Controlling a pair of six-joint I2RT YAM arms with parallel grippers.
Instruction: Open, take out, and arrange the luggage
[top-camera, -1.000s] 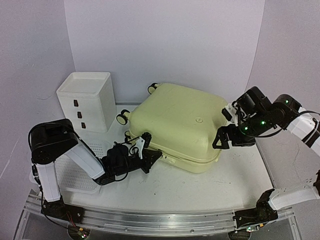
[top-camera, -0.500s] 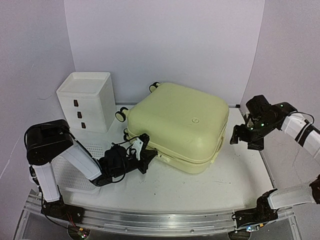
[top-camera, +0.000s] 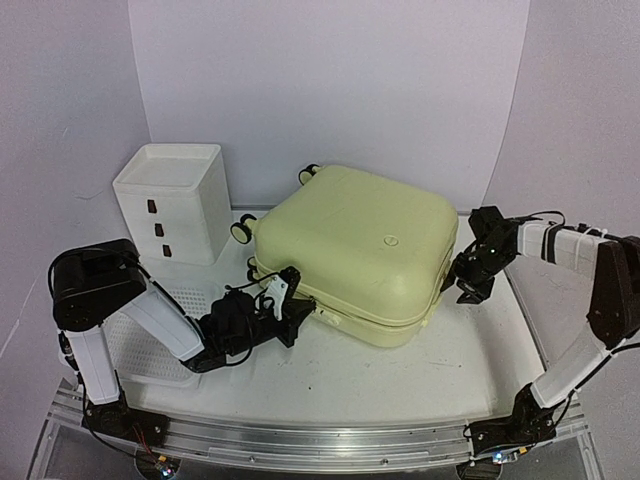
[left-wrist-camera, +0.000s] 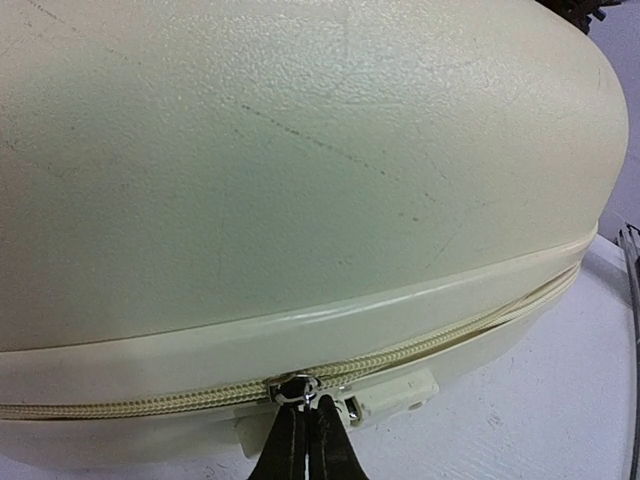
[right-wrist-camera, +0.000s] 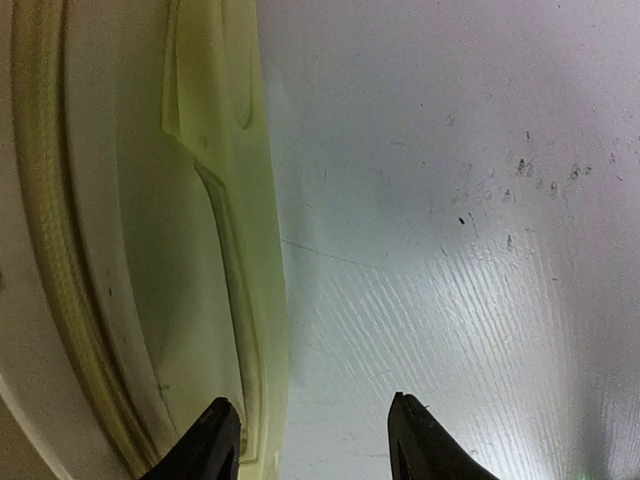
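Observation:
The pale yellow luggage (top-camera: 350, 250) lies flat on the white table, its wheels (top-camera: 243, 231) toward the back left. My left gripper (top-camera: 298, 306) is at its front edge, shut on the metal zipper pull (left-wrist-camera: 296, 388); in the left wrist view the fingertips (left-wrist-camera: 306, 405) pinch it at the zipper line. My right gripper (top-camera: 463, 282) is low at the suitcase's right side, open. In the right wrist view its gripper (right-wrist-camera: 315, 425) straddles the outer edge of the moulded side handle (right-wrist-camera: 225, 160), its jaws apart over the table.
A white drawer box (top-camera: 175, 200) stands at the back left. A white perforated basket (top-camera: 150, 345) lies under my left arm. Purple walls close in the back and sides. A metal rail (top-camera: 300, 440) runs along the front edge.
The suitcase has shifted a little to the left. My right gripper drew away to the right, then dropped back low beside the suitcase with narrower jaws. The left gripper kept hold of the zipper pull.

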